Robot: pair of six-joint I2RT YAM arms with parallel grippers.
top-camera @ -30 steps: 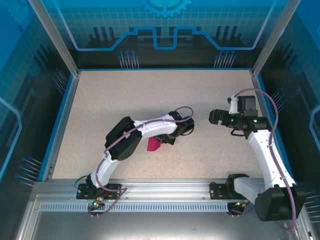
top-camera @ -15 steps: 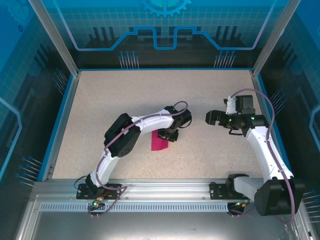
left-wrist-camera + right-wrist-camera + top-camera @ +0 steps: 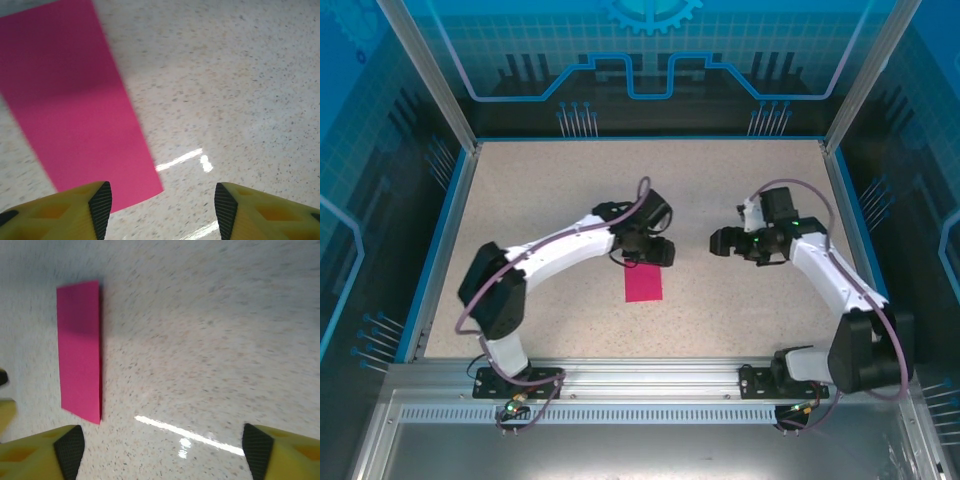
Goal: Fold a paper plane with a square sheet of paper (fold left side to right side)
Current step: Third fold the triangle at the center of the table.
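speckled beige worktop (image 3: 520,220) inside blue walls carries the sheet of paper (image 3: 643,283) just below the centre of the overhead frame. it lies flat as a narrow magenta rectangle, apparently doubled over. the left hand (image 3: 160,200) hovers by its upper edge, fingers spread and holding nothing. the right hand (image 3: 160,447) sits apart to the right, also spread and empty. to finish this fold well, check that the long edges line up, then press along the crease end to end, pinning the free layer so it cannot slide.
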